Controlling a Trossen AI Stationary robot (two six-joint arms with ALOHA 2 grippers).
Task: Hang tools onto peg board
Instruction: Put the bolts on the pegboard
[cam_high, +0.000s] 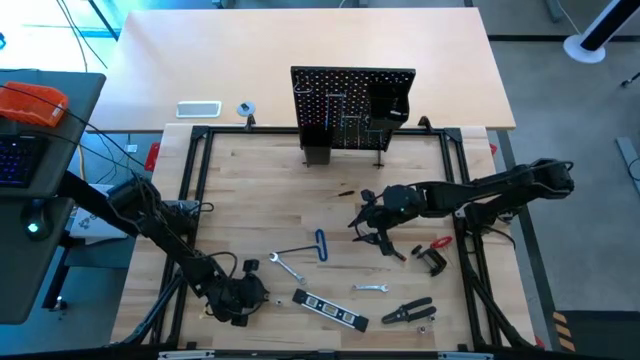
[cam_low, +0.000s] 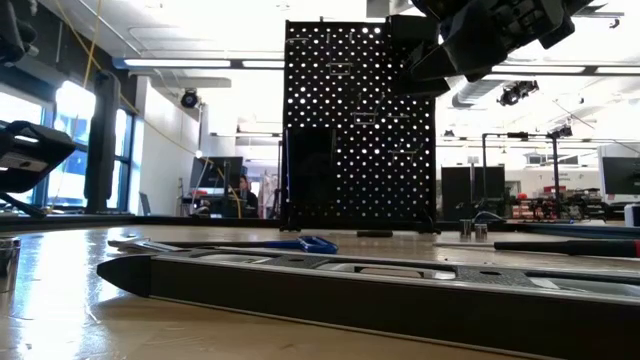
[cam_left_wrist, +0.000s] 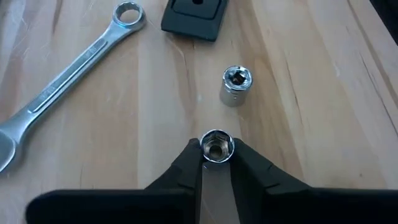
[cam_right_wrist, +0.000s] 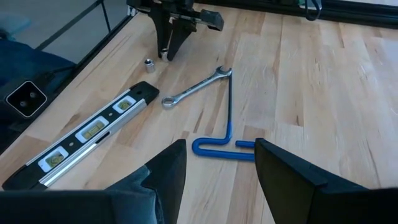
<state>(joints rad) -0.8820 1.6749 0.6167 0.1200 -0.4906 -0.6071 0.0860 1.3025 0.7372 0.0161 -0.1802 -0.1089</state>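
My left gripper (cam_high: 250, 296) is low at the table's near left, shut on a small silver socket (cam_left_wrist: 216, 148). A second socket (cam_left_wrist: 236, 86) stands on its end just beyond it. A silver wrench (cam_left_wrist: 68, 81) and the black level (cam_high: 330, 310) lie flat close by. My right gripper (cam_right_wrist: 217, 168) hangs open above the table's middle, to the right of the blue-handled bent key (cam_right_wrist: 227, 146), touching nothing. The peg board (cam_high: 352, 105) stands upright at the far edge. My left gripper pinches the socket by its round side wall (cam_left_wrist: 205, 153) between its two fingertips. The fingers slant down at it from the table's left near side. The socket stands upright with its hex opening up; whether its base is still on the wood I cannot tell.
A small wrench (cam_high: 370, 288), black-handled pliers (cam_high: 408, 313) and a red-and-black clamp (cam_high: 432, 255) lie at the near right. A black metal frame (cam_high: 195, 180) borders the wooden work area. A white tray (cam_high: 198, 109) and a tape roll (cam_high: 245, 109) sit behind the frame.
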